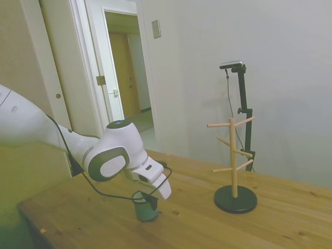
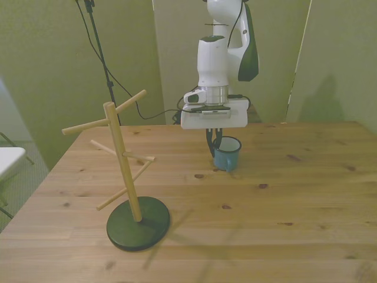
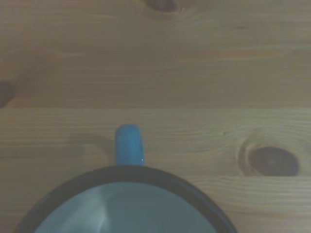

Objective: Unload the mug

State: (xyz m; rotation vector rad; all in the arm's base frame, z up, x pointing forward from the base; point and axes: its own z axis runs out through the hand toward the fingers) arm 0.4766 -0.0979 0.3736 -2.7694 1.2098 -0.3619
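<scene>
On the wooden table [image 2: 306, 194] the mug [image 2: 227, 153] stands upright, off the mug tree [image 2: 126, 171], which sits well apart at about eight o'clock from it in the front view. My gripper [image 2: 213, 139] hangs right over the mug's rim, dark fingers [image 2: 210, 141] reaching down at its edge; they pinch it. From the wrist, I see the blue handle [image 3: 129, 144]. I read no writing anywhere.
</scene>
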